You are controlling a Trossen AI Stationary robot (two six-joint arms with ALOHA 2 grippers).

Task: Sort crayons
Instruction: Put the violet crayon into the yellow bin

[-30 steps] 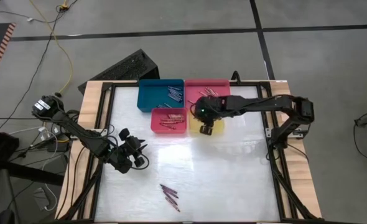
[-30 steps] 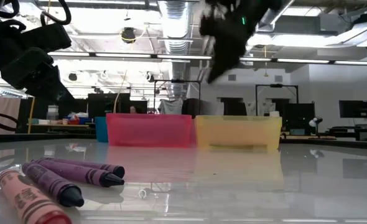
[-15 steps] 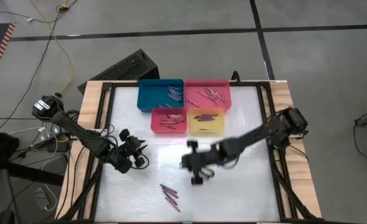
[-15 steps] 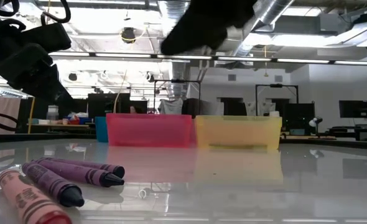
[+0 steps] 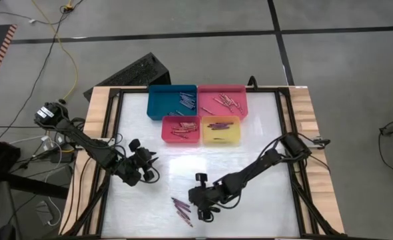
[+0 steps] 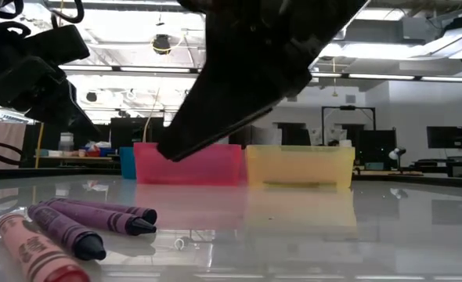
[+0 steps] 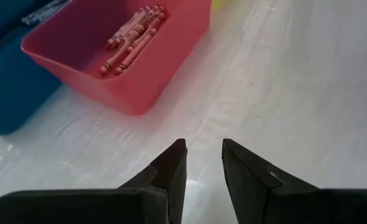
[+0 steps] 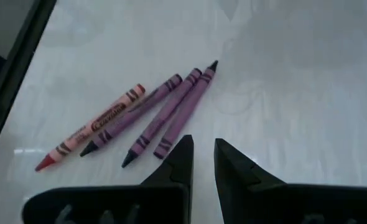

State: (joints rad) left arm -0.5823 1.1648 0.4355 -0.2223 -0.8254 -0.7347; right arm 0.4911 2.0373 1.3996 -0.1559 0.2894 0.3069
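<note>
Several loose crayons [image 5: 181,208] lie flat on the white table near its front edge: one red [image 8: 90,127] and three purple [image 8: 165,112], side by side. My right gripper [image 8: 202,149] hovers just right of them, slanting down, open by a narrow gap with nothing between its fingers; in the high view my right gripper [image 5: 202,212] is beside the group. My left gripper [image 7: 204,155] waits open above bare table at the left, short of the red tray [image 7: 118,56]. More crayons lie inside the trays.
Four trays stand at the table's far middle: blue [image 5: 172,101], pink [image 5: 222,100], red [image 5: 180,129], yellow [image 5: 221,130]. A black frame and wooden rails [image 5: 96,133] border the table. Bare white table [image 5: 263,200] spreads between the trays and the loose crayons.
My right gripper has swung from over the yellow tray toward the table's near edge and left, sinking and tipping up to point less steeply down, and now hangs beside the loose crayons. The crayons have not moved.
</note>
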